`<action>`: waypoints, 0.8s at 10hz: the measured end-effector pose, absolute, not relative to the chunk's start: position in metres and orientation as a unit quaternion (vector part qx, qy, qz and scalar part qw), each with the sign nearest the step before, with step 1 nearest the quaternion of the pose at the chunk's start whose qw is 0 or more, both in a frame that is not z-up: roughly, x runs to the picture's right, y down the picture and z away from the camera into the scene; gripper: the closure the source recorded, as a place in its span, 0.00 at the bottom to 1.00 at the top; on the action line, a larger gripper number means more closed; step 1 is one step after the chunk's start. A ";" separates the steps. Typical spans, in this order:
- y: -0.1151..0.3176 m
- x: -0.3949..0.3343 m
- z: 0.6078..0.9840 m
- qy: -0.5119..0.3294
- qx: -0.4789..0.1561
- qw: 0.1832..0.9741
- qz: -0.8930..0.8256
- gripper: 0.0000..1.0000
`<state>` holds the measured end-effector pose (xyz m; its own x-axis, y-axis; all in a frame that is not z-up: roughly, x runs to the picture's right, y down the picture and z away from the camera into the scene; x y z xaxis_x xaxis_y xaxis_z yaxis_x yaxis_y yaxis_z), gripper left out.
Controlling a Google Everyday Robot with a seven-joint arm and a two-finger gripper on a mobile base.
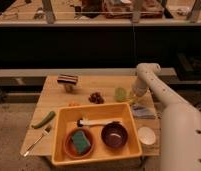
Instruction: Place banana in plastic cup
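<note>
The pale green plastic cup [121, 93] stands upright on the wooden table [54, 92], just behind the yellow tub's far right corner. My gripper [132, 101] reaches down from the white arm on the right, and its tip is on the table right next to the cup, on the cup's right. A small pale yellow shape, the banana [129, 103], shows at the gripper's tip. Most of the banana is hidden by the gripper.
A yellow tub [60, 140] holds a maroon bowl [114, 135], an orange dish with a green sponge [81, 142] and a white brush [96, 121]. Around it lie a white cup [146, 135], a grey cloth [143, 113], dark grapes [96, 97], a green vegetable [43, 119] and a fork [36, 140].
</note>
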<state>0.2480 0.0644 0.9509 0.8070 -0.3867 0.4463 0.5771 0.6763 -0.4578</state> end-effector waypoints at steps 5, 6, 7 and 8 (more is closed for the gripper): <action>0.020 0.257 0.897 -0.157 -0.268 0.920 -0.241 0.96; 0.013 0.258 0.885 -0.157 -0.267 0.921 -0.237 0.98; 0.003 0.256 0.870 -0.159 -0.264 0.922 -0.236 0.98; -0.005 0.251 0.857 -0.158 -0.259 0.923 -0.238 0.98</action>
